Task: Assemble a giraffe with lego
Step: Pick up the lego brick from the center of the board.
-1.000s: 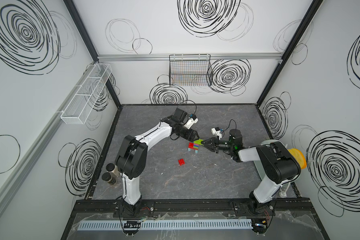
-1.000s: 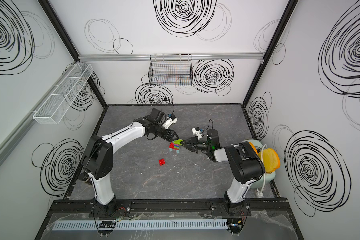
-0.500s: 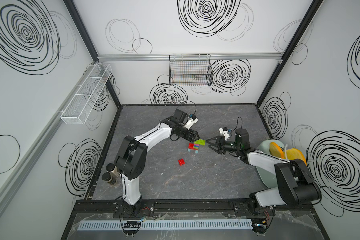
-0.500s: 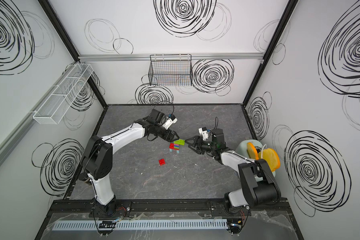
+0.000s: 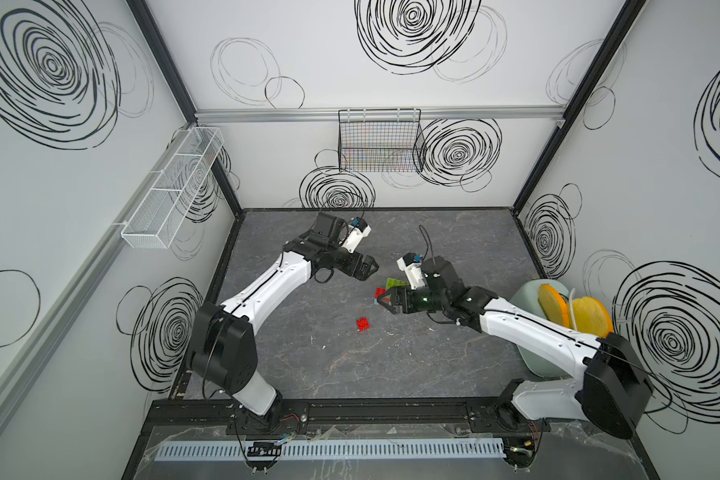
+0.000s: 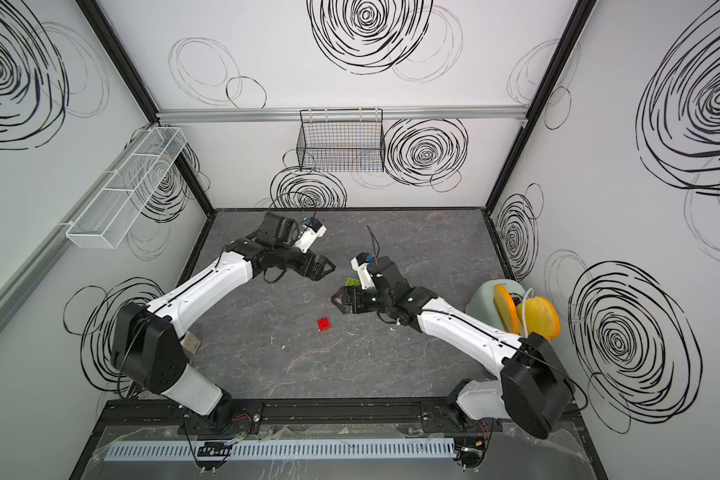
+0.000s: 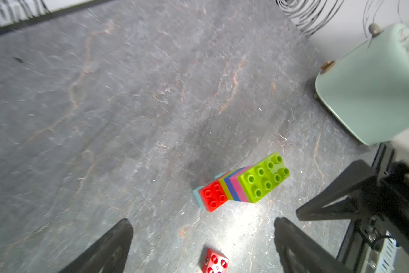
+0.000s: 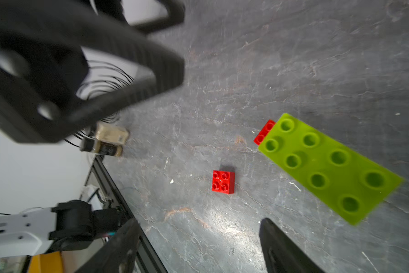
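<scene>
**Both grippers let go; giraffe stands free, one brick to go**

Both arms are still near the middle of the table (image 5: 350,374), where a second ago they met over the bricks.

Furthest left, the left gripper (image 5: 368,266) has pulled up and away to the left. Its jaws have gone from part-way to fully spread, and its wrist view shows nothing held between them, only the bricks on the table beyond.

Next comes the loose red brick (image 5: 363,324). It lies studs up nearer the front rail, apart from everything else, exactly where it lay before.

Just right of it and further back is the giraffe (image 7: 241,184), which neither gripper touches. It seems to stand on its own with its studs facing up. From the bottom it shows light blue, a red body, a neck striped lime, blue and pink, and the long lime head piece on top. The lime piece the right arm was pinching a second ago now sits seated on the neck.

Beside the giraffe, the right gripper (image 5: 385,301) has slid off the head. Its jaws have parted and hold nothing, and they point toward the red brick.

At the far right a mint box (image 5: 528,299) holding orange-yellow discs (image 5: 591,318) plays no part.

The release suggests the head is fixed, so the build looks nearly finished. The likely last step is to lift the red brick and press it onto the lime head. The tall neck could tip under that push, so the other arm may need to steady it.
</scene>
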